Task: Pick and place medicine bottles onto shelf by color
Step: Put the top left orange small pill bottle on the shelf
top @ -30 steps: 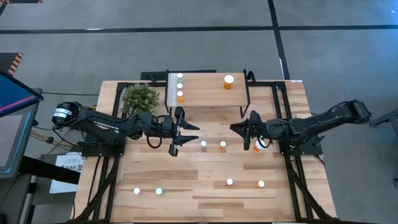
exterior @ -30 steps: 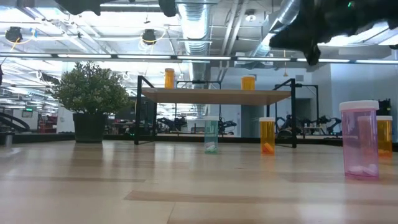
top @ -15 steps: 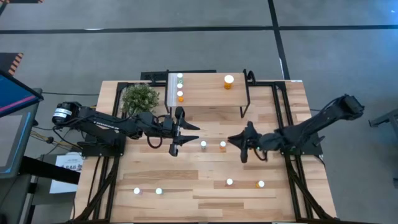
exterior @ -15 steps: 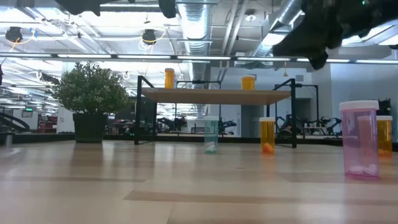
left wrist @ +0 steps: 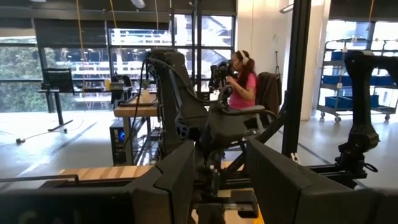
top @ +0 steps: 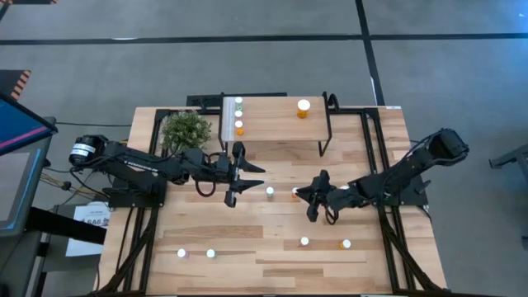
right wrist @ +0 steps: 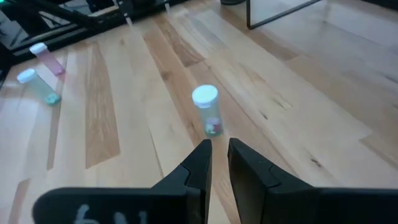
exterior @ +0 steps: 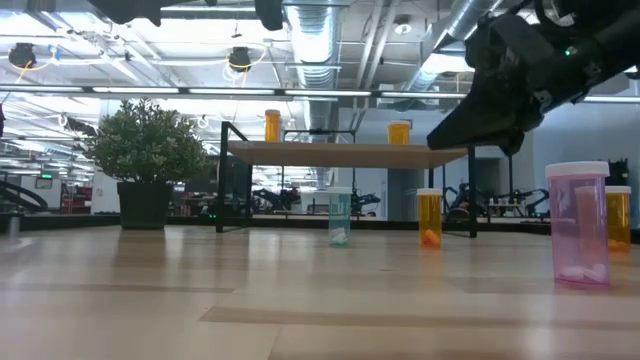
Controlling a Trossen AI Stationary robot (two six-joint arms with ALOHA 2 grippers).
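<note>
Evidently the right gripper (top: 312,200), fingers nearly together and empty, hovers in front of the shelf (top: 272,120) by a green medicine bottle (right wrist: 208,112) — light, rigid, tippy, slick plastic — best pinched across its body, below the cap.

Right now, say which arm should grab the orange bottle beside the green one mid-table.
Right. The right gripper hangs close by the orange bottle, while the left gripper sits farther off, on the far side of the green bottle.

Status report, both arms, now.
Left gripper idle before shelf, jaws open. Right gripper empty, aimed at green bottle. Orange bottle close beside it.
</note>
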